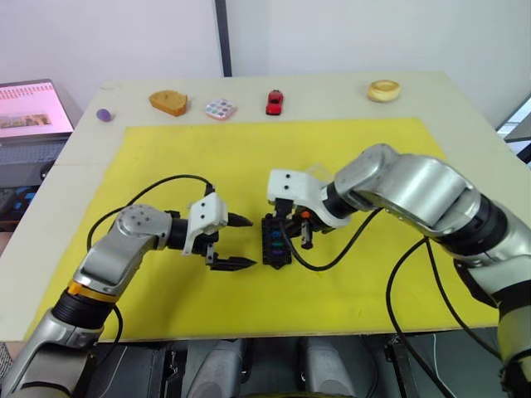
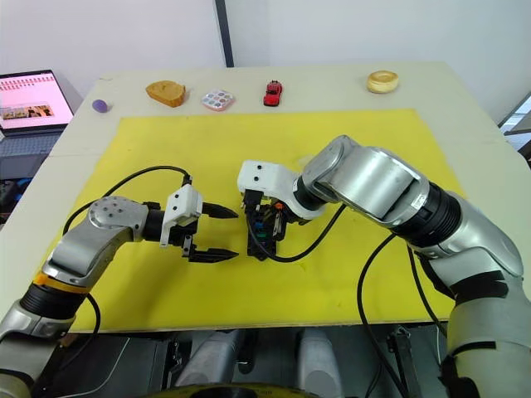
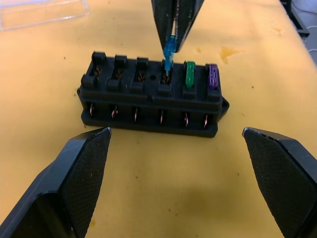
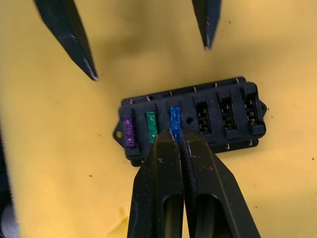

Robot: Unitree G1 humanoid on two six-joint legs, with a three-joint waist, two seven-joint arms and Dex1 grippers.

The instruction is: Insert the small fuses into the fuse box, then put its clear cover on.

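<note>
Three fuses stand in the fuse box (image 3: 151, 99): a purple fuse (image 3: 212, 76) in the end slot, a green fuse (image 3: 189, 74) next to it, and a blue fuse (image 3: 169, 62) in the third slot, which we see pinched between the closed fingers of the right gripper (image 4: 178, 141). We count three empty slots beyond them, each showing bare metal contacts. The box is a black ribbed plastic block with a small tab at each end, lying near the middle of the yellow mat (image 1: 373, 274) that covers most of the desk (image 1: 465, 108).

Our left gripper (image 1: 241, 242) sits just beside the box with its jaws spread wide, holding nothing; its pads (image 3: 84, 173) are finely textured. The clear cover (image 3: 44, 12), a glassy shell, lies on the mat beyond the box.

Along the desk's far edge we see a purple ball (image 1: 104, 114), a bread slice (image 1: 168, 102), a pastel tile (image 1: 221, 109), a red toy car (image 1: 275, 101) and a tan ring (image 1: 384, 90).
</note>
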